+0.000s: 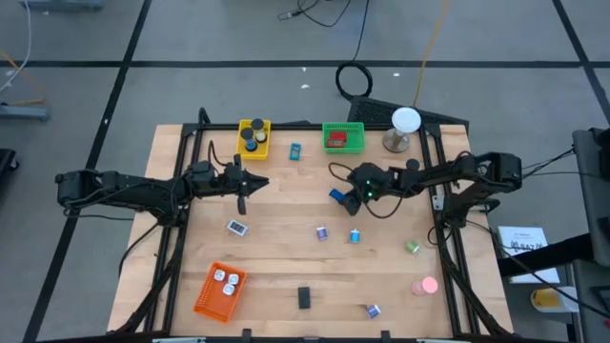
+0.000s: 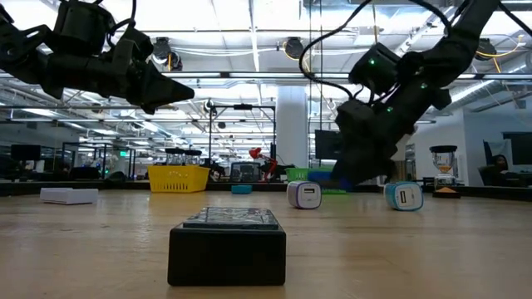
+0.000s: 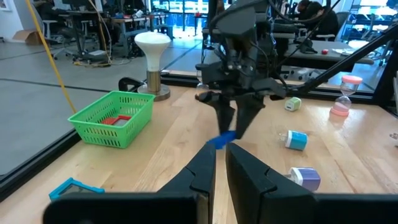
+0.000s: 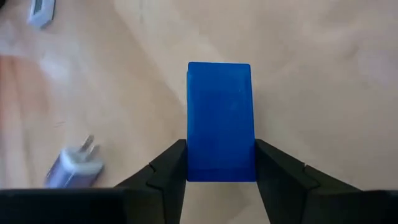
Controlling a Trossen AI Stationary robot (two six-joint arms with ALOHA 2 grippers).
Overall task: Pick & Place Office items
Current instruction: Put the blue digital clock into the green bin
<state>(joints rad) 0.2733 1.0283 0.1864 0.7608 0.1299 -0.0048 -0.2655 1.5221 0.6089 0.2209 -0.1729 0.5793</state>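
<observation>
blue block point(image 4: 220, 121), between right claw point(image 4: 221, 163) fingers

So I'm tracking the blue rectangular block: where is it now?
High view: the blue rectangular block sits right of table centre, between the right hand's fingers, below the green slatted basket.

Place: a robotics lab or open workshop hall.
Floor: grey concrete point(image 1: 191, 38) marked with dark tape lines.
Ceiling: exposed beams and strip lights point(image 2: 249, 50).
Background: rows of benches point(image 3: 93, 18) with equipment (other test rigs, seemingly).
Counter: wooden point(image 1: 286, 257), black-framed.
</observation>
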